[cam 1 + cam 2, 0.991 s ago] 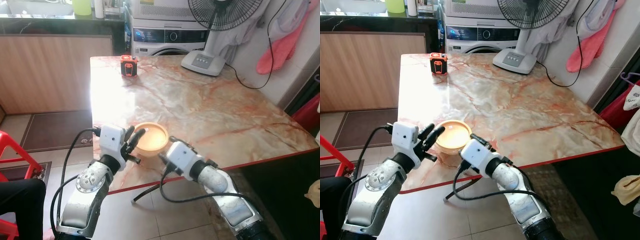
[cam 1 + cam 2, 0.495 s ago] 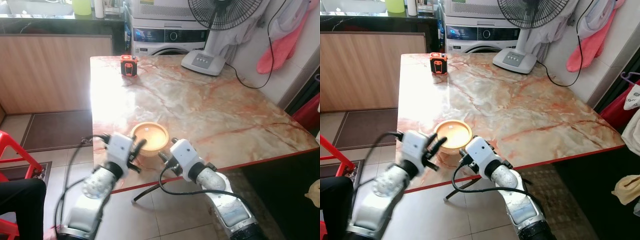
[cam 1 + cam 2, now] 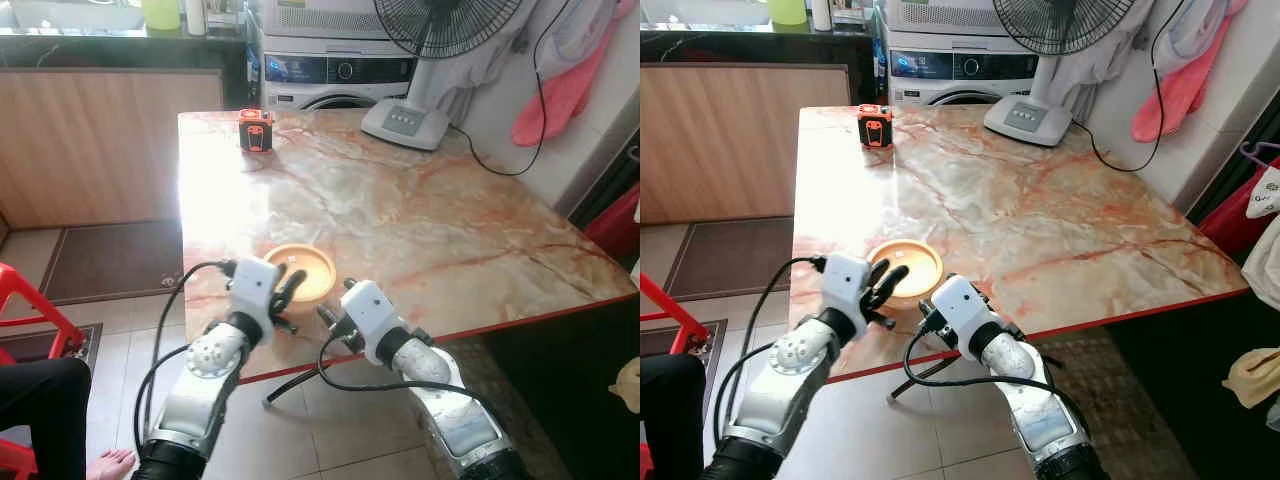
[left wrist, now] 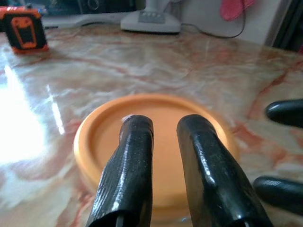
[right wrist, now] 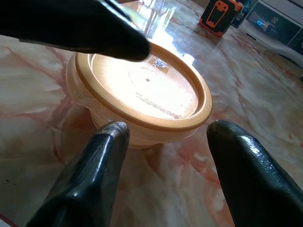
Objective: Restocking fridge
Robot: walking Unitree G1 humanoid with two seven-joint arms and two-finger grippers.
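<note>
Orange container between left gripper, right gripper jaws.

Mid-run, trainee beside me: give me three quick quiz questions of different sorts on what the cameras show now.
1. True or false: the right gripper is shut on the round orange-lidded plastic container.
2. Which item stands at the far end of the marble table: A) small orange and black device B) white fan base C) both?
3. Fill in: the left gripper reaches over the container's ____.

Key: 1 false, its fingers are spread beside it; 2 C; 3 lid.
</note>
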